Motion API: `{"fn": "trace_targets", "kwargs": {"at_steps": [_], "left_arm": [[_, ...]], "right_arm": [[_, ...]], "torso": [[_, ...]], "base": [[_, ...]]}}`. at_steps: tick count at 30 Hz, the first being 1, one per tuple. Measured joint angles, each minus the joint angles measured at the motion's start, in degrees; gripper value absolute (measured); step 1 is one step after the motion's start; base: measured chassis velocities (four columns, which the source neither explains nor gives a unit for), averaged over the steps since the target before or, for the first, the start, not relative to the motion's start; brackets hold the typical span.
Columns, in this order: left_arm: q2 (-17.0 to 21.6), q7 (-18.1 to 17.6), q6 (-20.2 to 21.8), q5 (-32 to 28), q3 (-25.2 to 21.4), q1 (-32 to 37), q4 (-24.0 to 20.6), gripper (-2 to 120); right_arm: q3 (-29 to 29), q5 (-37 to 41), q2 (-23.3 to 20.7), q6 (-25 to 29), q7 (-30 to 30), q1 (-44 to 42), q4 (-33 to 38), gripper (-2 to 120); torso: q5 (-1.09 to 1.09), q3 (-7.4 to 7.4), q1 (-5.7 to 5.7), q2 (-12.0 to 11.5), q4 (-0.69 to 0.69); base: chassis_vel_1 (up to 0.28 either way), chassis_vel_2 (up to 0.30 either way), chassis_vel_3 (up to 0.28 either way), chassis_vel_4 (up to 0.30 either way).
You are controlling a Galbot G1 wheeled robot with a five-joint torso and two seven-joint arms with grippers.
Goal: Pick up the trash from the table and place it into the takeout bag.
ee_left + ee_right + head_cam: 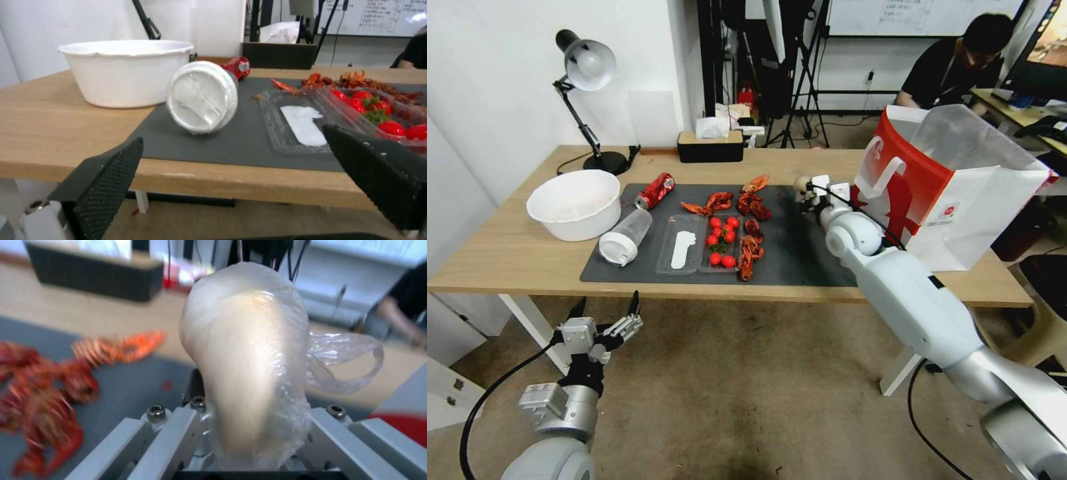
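My right gripper hovers over the dark mat's right end, just left of the red-and-white takeout bag. It is shut on a piece of trash, a clear bag with a beige lump. More trash lies on the mat's left part: a frosted plastic cup on its side, lid facing my left gripper, and a dented red soda can behind it. My left gripper is held open just off the table's front edge, a little above the table top, in front of the cup.
A large white basin stands left of the cup. A clear tray with cherry tomatoes and red crayfish shells fill the mat's middle. A desk lamp and a black tissue box stand at the back edge.
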Motion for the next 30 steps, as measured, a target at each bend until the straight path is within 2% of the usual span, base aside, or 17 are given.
{"fn": "trace_targets", "kwargs": {"at_steps": [4,7,8,11,12,13,14,16,17,18,19,20,23,24,26,27,30], "left_arm": [[-0.01,0.00,0.00,0.02,0.01,0.06,-0.08,100],[-0.16,0.08,-0.07,0.12,-0.14,0.34,-0.64,100],[-0.16,0.08,-0.07,0.12,-0.14,0.34,-0.64,100],[-0.58,0.29,-0.14,0.17,-0.26,0.41,-0.86,100],[-0.58,0.29,-0.14,0.17,-0.26,0.41,-0.86,100],[-0.69,0.31,-0.20,0.37,-0.24,0.48,-0.89,100],[-0.79,0.31,-0.22,0.63,-0.26,0.69,-1.08,100],[-0.83,0.31,-0.24,0.71,-0.28,0.80,-1.28,100],[-0.96,0.30,-0.27,0.82,-0.48,1.12,-1.59,100],[-1.03,0.29,-0.35,0.86,-0.62,1.26,-1.62,100],[-1.03,0.29,-0.35,0.86,-0.62,1.26,-1.62,100],[-1.12,0.27,-0.49,0.91,-0.69,1.31,-1.62,100],[-1.34,0.25,-0.60,1.02,-0.36,1.10,-1.45,100],[-1.34,0.25,-0.60,1.02,-0.36,1.10,-1.45,100],[-1.35,0.23,-0.61,1.06,-0.02,1.02,-1.35,100],[-1.35,0.23,-0.61,1.06,-0.02,1.02,-1.35,100],[-1.26,0.23,-0.61,1.10,0.13,1.05,-1.44,100]], "right_arm": [[0.68,-1.39,-0.73,0.21,0.16,-0.91,1.73,9],[2.53,-6.19,-2.92,1.45,0.04,-3.43,7.83,9],[2.53,-6.19,-2.92,1.45,0.04,-3.43,7.83,9],[4.21,-8.62,-6.42,2.47,-0.25,-5.58,16.98,9],[4.21,-8.62,-6.42,2.47,-0.25,-5.58,16.98,9],[4.93,-8.64,-8.14,2.59,-0.58,-6.36,20.34,9],[6.46,-8.63,-10.32,3.18,-1.00,-7.08,23.91,9],[7.40,-8.59,-11.53,3.69,-1.23,-7.48,25.70,9],[10.03,-8.34,-14.30,4.99,-1.85,-8.13,29.02,9],[12.82,-6.99,-16.27,5.73,-1.94,-8.30,31.38,9],[12.82,-6.99,-16.27,5.73,-1.94,-8.30,31.38,9],[15.89,-5.75,-17.98,5.56,-1.44,-8.49,33.41,9],[23.30,-5.11,-22.46,0.34,2.61,-9.26,36.62,9],[23.30,-5.11,-22.46,0.34,2.61,-9.26,36.62,9],[26.16,-2.64,-25.22,-4.02,4.09,-9.64,35.81,9],[26.16,-2.64,-25.22,-4.02,4.09,-9.64,35.81,9],[26.95,0.89,-26.03,-7.36,6.42,-9.65,33.24,20]], "torso": [[0.01,0.00,0.00,0.00,0.00],[0.01,0.00,0.00,0.00,0.00],[0.01,0.00,0.00,0.00,0.00],[-0.02,-0.01,0.00,0.00,0.00],[-0.02,-0.01,0.00,0.00,0.00],[0.03,0.00,0.00,0.00,0.02],[-0.02,0.00,0.01,0.00,0.02],[-0.06,-0.01,0.00,0.00,-0.01],[0.05,0.00,0.00,0.00,-0.01],[-0.03,-0.01,0.00,0.00,-0.01],[-0.03,-0.01,0.00,0.00,-0.01],[0.04,0.00,0.00,0.00,0.01],[0.00,-0.01,0.00,0.01,-0.02],[0.00,-0.01,0.00,0.01,-0.02],[0.00,-0.01,0.00,0.00,0.00],[0.00,-0.01,0.00,0.00,0.00],[0.01,0.00,0.00,0.00,0.00]], "base": [[0.000,0.000,0.000,0.000],[0.000,0.000,0.000,0.000],[0.000,0.000,0.000,0.000],[0.000,0.000,0.000,0.000],[0.000,0.000,0.000,0.000],[0.000,0.000,0.000,0.000],[0.000,0.000,0.000,0.000],[0.000,0.000,0.000,0.000],[0.000,0.000,0.000,0.000],[0.000,0.000,0.000,0.000],[0.000,0.000,0.000,0.000],[0.000,0.000,0.000,0.000],[0.000,0.000,0.000,0.000],[0.000,0.000,0.000,0.000],[0.000,0.000,0.000,0.000],[0.000,0.000,0.000,0.000],[0.000,0.000,0.000,0.000]]}}
